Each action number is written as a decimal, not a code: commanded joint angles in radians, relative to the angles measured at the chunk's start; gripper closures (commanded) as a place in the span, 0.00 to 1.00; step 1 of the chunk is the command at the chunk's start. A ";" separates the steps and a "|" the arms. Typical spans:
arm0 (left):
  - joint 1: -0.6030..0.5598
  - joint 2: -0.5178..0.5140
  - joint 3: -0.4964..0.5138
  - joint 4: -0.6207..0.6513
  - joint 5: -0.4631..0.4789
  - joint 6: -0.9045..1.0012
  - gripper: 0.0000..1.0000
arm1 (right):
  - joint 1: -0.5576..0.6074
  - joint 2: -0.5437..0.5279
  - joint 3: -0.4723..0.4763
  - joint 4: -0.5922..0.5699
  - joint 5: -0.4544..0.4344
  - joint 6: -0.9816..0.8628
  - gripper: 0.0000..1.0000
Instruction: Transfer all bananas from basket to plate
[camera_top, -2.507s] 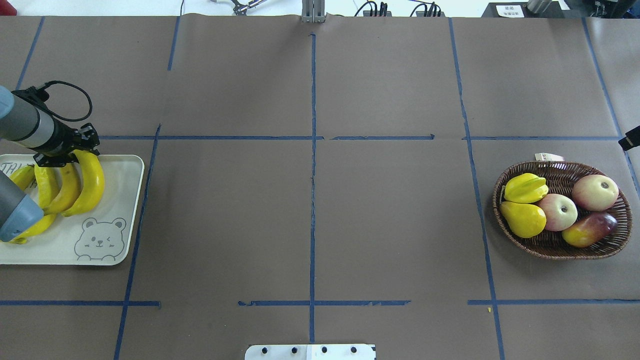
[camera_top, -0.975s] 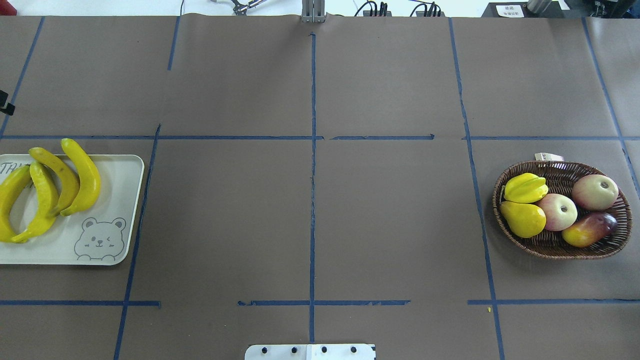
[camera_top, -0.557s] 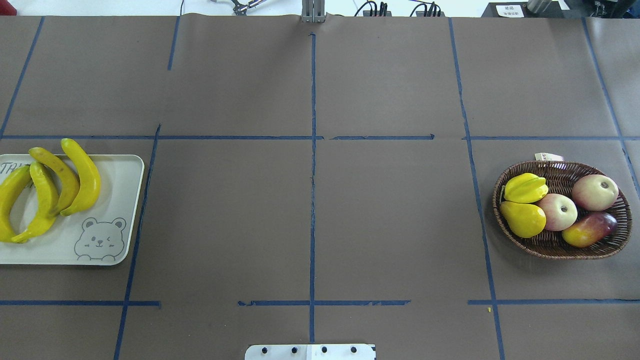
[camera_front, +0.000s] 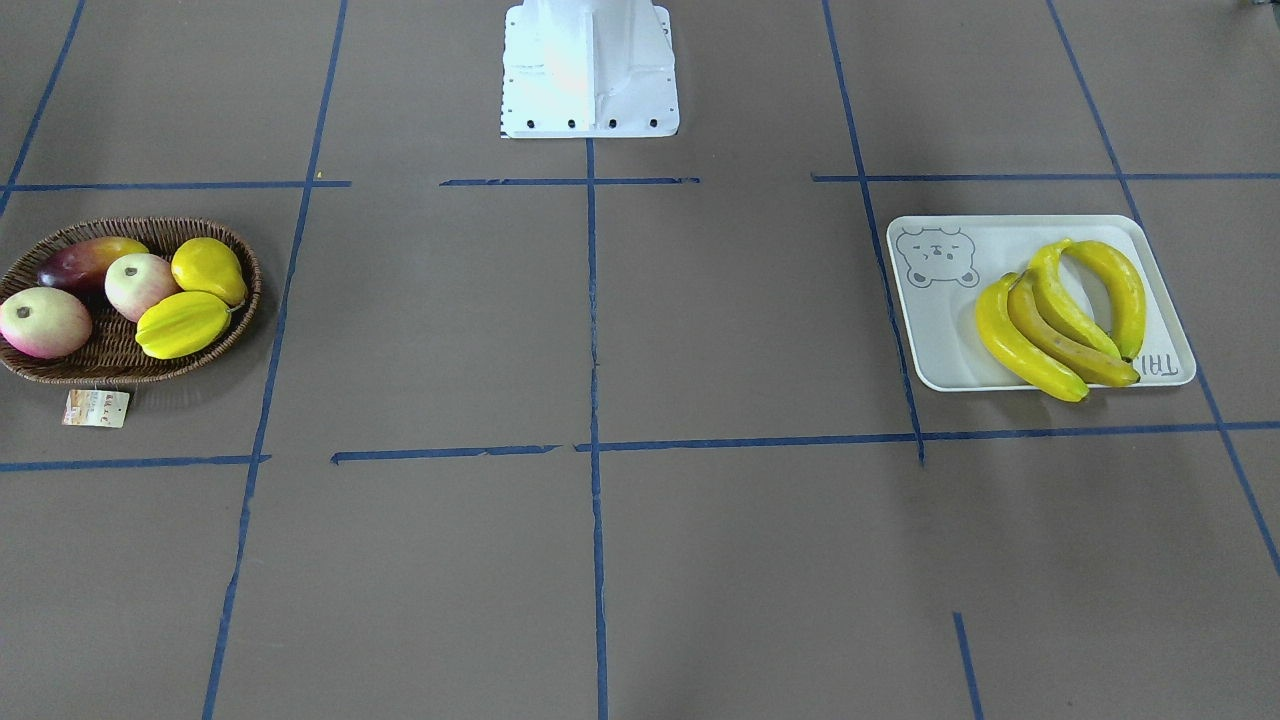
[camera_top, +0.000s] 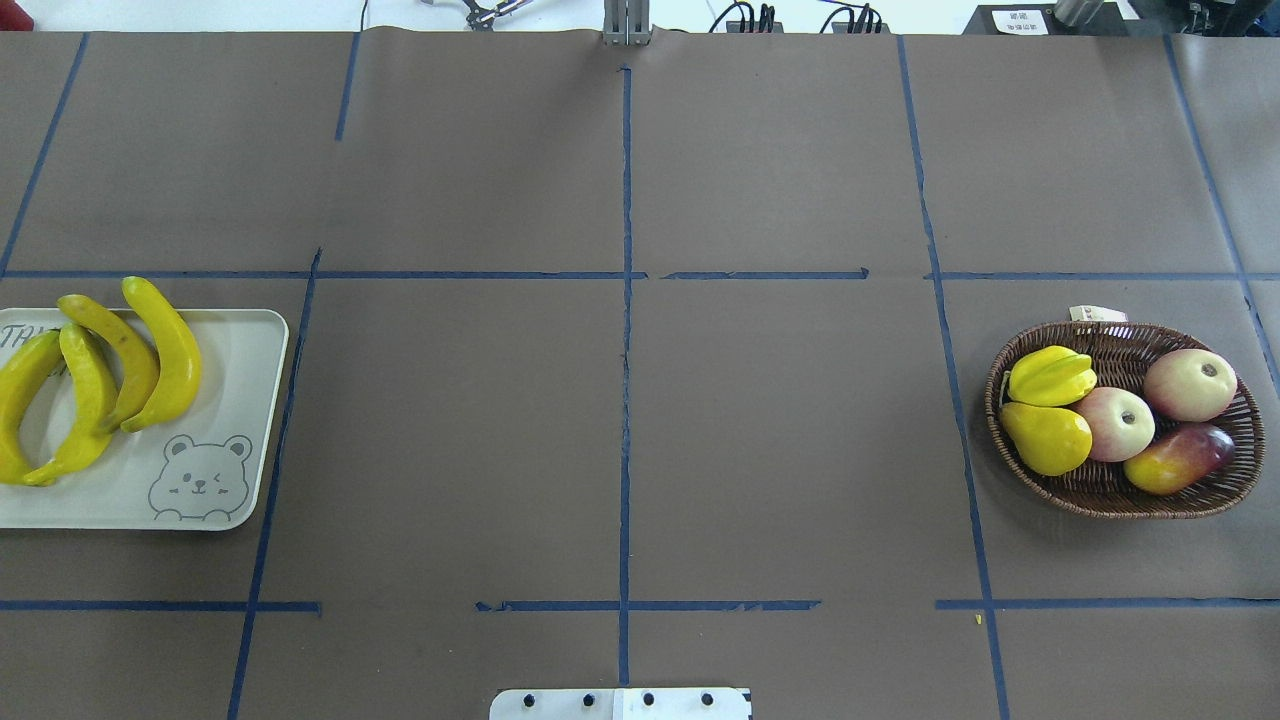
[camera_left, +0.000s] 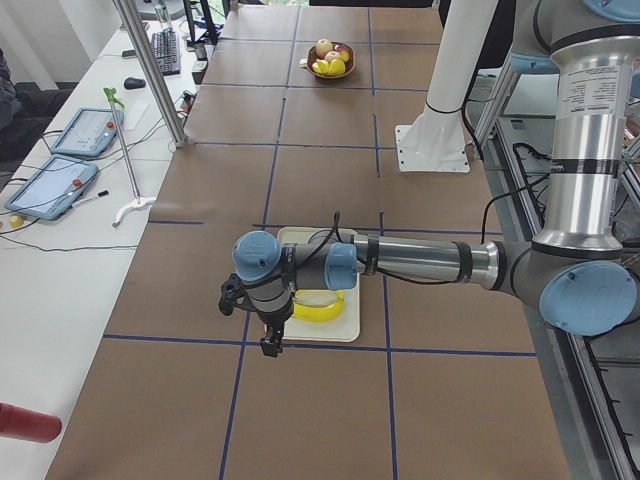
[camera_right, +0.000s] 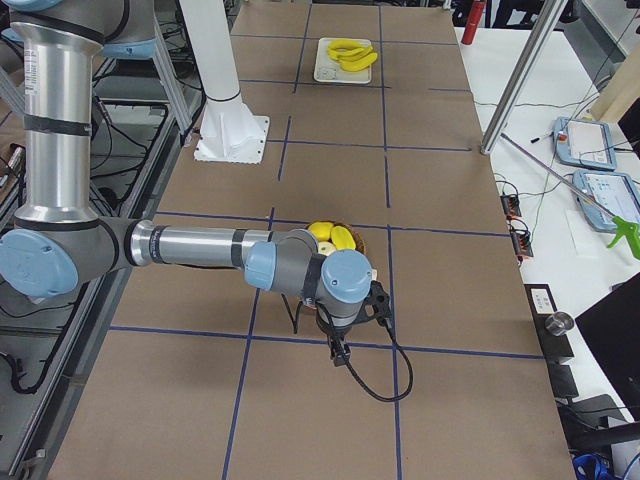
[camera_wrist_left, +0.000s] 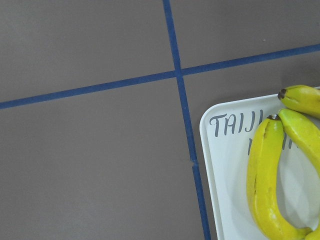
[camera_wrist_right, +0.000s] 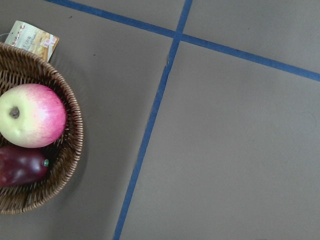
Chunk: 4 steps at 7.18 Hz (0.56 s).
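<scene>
Several yellow bananas (camera_top: 165, 355) lie side by side on the white plate (camera_top: 240, 380) at the table's left end; they also show in the front view (camera_front: 1060, 320) and the left wrist view (camera_wrist_left: 265, 185). The brown wicker basket (camera_top: 1120, 505) at the right end holds no banana. My left gripper (camera_left: 268, 338) hangs just past the plate's outer edge and shows only in the left side view. My right gripper (camera_right: 338, 350) hangs beside the basket and shows only in the right side view. I cannot tell whether either is open or shut.
The basket holds a starfruit (camera_top: 1050, 375), a yellow pear-shaped fruit (camera_top: 1047, 438), two apples (camera_top: 1190, 384) and a mango (camera_top: 1180, 458). Its paper tag (camera_top: 1097, 314) lies on the table behind it. Blue tape lines cross the brown table cover.
2.5 s ago my left gripper was over the bananas on the plate; it has since drawn back out of the overhead view. The bananas lie still on the plate.
</scene>
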 joint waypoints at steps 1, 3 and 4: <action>-0.005 0.007 -0.001 -0.007 0.001 0.008 0.00 | 0.003 -0.008 0.001 0.004 0.004 0.072 0.01; -0.018 0.012 -0.019 -0.013 0.011 -0.001 0.00 | 0.002 -0.006 -0.001 0.015 0.004 0.079 0.00; -0.019 0.050 -0.030 -0.016 0.010 0.000 0.00 | 0.002 -0.008 -0.002 0.015 0.004 0.082 0.00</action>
